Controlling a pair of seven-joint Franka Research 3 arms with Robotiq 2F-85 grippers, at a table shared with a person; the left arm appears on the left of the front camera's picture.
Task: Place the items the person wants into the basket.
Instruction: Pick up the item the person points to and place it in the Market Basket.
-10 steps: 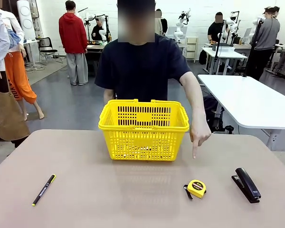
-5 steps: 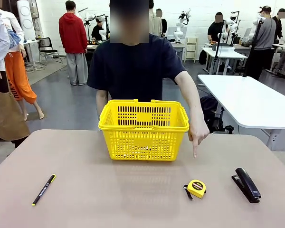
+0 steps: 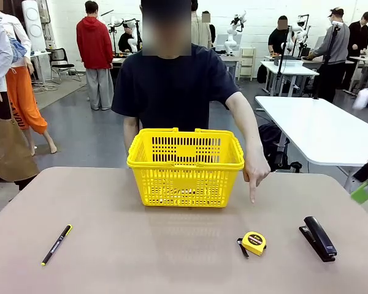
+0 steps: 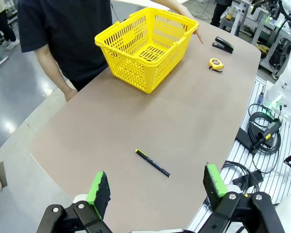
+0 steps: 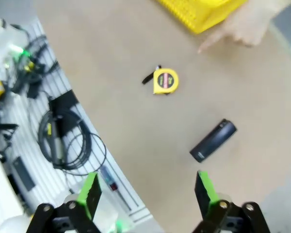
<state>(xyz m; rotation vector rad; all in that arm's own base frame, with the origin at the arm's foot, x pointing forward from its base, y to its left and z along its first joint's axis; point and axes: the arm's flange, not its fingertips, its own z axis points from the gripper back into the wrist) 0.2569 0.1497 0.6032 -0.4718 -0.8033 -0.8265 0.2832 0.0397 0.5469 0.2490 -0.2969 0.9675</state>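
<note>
Across the far middle of the tan table (image 3: 172,257) stands the person (image 3: 172,86) in a dark navy T-shirt, close against the far edge. In front of them the yellow basket (image 3: 185,165) sits upright on the table at the far centre, its handles folded down along the rim. The person's hand (image 3: 256,174) hangs just right of the basket, index finger stretched downward at the tabletop; whether the tip touches the surface cannot be told.

In the left wrist view the left gripper (image 4: 156,183) hovers high over the near left edge of the table, its green pads wide apart with nothing between them. In the right wrist view the right gripper (image 5: 146,191) is above the near right edge, its claw likewise spread and empty; a blurred green pad shows at the right edge of the front view.

The black stapler (image 3: 319,237) lies at the near right. The thin black pen (image 3: 56,244) with a yellow tip lies at the near left, well apart from everything else. The small yellow-and-black tape measure (image 3: 254,242) rests flat on the table left of the stapler, nearer than the pointing finger, with its short black strap lying beside it.
</note>
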